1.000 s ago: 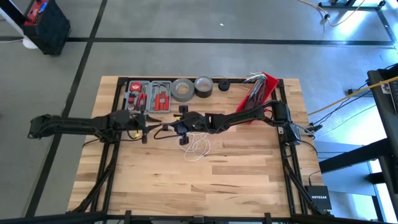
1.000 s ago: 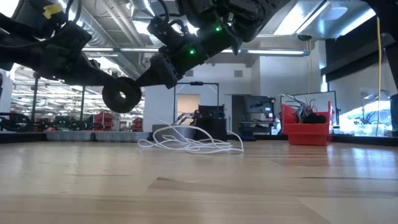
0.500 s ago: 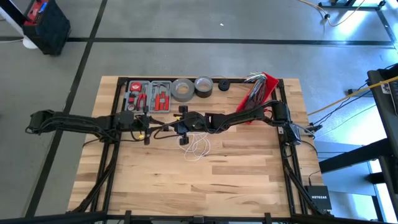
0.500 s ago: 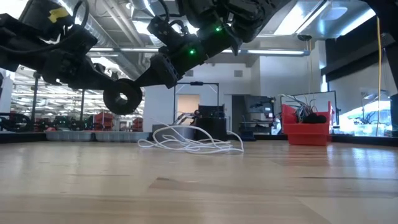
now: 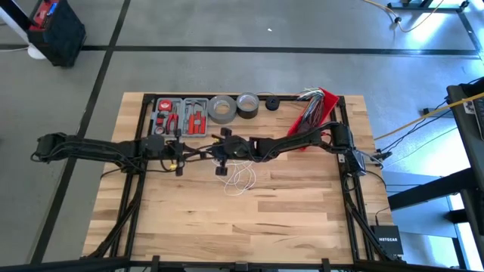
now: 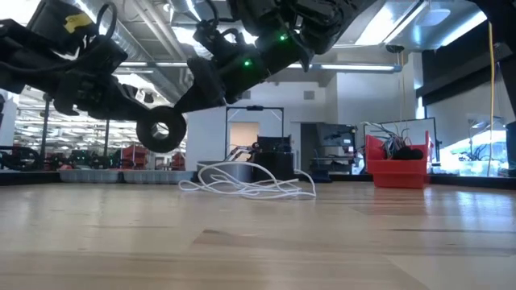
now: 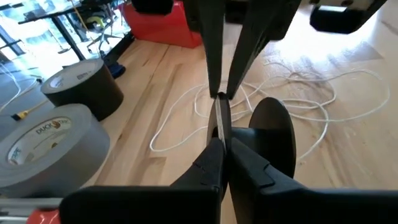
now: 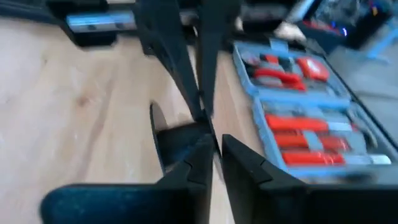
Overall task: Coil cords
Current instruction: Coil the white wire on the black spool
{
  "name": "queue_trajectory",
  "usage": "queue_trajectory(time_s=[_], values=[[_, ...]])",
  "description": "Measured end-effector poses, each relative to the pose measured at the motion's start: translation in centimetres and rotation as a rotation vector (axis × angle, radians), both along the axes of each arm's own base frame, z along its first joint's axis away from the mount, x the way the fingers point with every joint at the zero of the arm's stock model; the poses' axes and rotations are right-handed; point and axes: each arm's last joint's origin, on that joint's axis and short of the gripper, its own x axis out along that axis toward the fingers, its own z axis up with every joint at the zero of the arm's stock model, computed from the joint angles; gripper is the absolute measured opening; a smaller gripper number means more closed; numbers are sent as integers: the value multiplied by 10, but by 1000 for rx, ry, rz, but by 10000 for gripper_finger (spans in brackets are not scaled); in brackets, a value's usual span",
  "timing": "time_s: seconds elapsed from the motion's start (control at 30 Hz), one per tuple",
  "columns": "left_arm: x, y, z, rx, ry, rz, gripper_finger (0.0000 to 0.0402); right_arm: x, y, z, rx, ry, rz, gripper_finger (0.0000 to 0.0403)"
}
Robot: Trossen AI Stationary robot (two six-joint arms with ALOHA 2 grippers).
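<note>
The thin white cord (image 5: 242, 178) lies in loose loops on the wooden table, right of centre; it also shows in the low view (image 6: 250, 187) and the left wrist view (image 7: 292, 99). My left gripper (image 5: 193, 156) and my right gripper (image 5: 206, 153) hang above the table just left of the cord, pointing at each other tip to tip. In the left wrist view my left gripper (image 7: 221, 118) is shut, and my right gripper (image 7: 219, 93) opposite it is slightly open. I cannot tell whether the tips touch. No strand of cord rises to either gripper. A black spool is held between the tips of my two grippers.
At the far edge stand a grey case of red tools (image 5: 181, 115), one grey and one black tape roll (image 5: 222, 109) (image 5: 247, 104), a small black roll (image 5: 271, 103) and a red bin of wires (image 5: 318, 109). The near half of the table (image 5: 242, 227) is bare wood.
My left gripper has gone a little toward the table's right edge, closer to my right gripper. In the low view my right gripper's tip has stayed in place. The cord has kept still on the table.
</note>
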Motion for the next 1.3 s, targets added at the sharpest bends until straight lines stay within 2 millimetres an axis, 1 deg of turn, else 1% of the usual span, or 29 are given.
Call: queue_trajectory(time_s=[0.07, 0.2, 0.3, 0.37, 0.43, 0.53, 0.63, 0.7, 0.8, 0.9, 1.0, 1.1, 1.3], values=[[0, 0, 2, -9, 7, 3, 3, -6, -1, 11, -23, 25, -46, 58], [2, 2, 15, -31, -3, 62, 2, -25, -2, 39, -22, 97, -88, 90], [1, 3, 23, -45, -13, 116, 2, -40, -1, 50, 33, 175, -109, 108], [0, 3, 30, -54, -52, 144, 2, -45, -1, 53, 73, 192, -111, 115], [-1, 4, 38, -42, -109, 179, 2, -45, -1, 53, 85, 197, -110, 117], [-3, 7, 54, -11, -236, 275, 1, -39, 1, 45, 76, 186, -106, 116], [-6, 10, 67, 31, -341, 339, 1, -31, 0, 35, 27, 153, -135, 115], [-7, 11, 71, 30, -386, 361, 1, -25, -2, 33, -21, 99, -182, 115], [-7, 12, 71, 10, -394, 372, 0, -17, -5, 28, -98, 43, -261, 115], [-7, 12, 71, -16, -404, 375, 0, -12, -6, 20, -154, 26, -266, 115], [-7, 12, 69, -21, -391, 374, 0, -8, -6, 18, -172, -6, -271, 114], [-7, 12, 66, -30, -358, 375, 0, -7, -7, 14, -199, 0, -296, 114], [-7, 12, 66, -48, -365, 375, 0, -7, -7, 14, -202, 0, -301, 114]])
